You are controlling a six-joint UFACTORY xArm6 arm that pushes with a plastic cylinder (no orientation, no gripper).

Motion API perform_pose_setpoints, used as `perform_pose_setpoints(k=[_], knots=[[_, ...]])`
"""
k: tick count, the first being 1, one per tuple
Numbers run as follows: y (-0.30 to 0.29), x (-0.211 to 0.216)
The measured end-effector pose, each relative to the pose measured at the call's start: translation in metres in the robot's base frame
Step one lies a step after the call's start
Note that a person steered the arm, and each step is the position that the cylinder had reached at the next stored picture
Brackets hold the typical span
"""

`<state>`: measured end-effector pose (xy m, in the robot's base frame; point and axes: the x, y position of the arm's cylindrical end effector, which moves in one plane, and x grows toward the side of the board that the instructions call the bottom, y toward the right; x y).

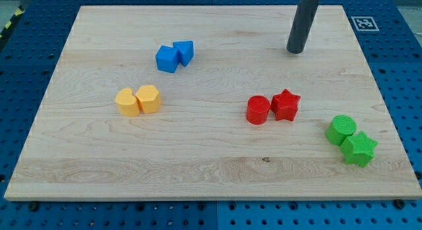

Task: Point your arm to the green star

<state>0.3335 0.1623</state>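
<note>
Blue pegboard frames the pale wooden table [211, 171]. I carry no hand, only my tip [295, 52], at one o'clock, touching nothing. Approach not begun: the ridged green plastic star [359, 149] lies at four o'clock, touching the green ridged cylinder [341, 129]; I judge a slide toward five o'clock.

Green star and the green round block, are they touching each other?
Touching. In the camera view the green star sits right against the green round block, with no board showing between them. My tip is far off, toward the view's top.
</note>
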Motion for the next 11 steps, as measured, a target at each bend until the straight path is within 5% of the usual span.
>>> perform_pose_setpoints(k=[6,9,11], knots=[[0.007,0.006],[0.066,0.065],[0.085,0.158]])
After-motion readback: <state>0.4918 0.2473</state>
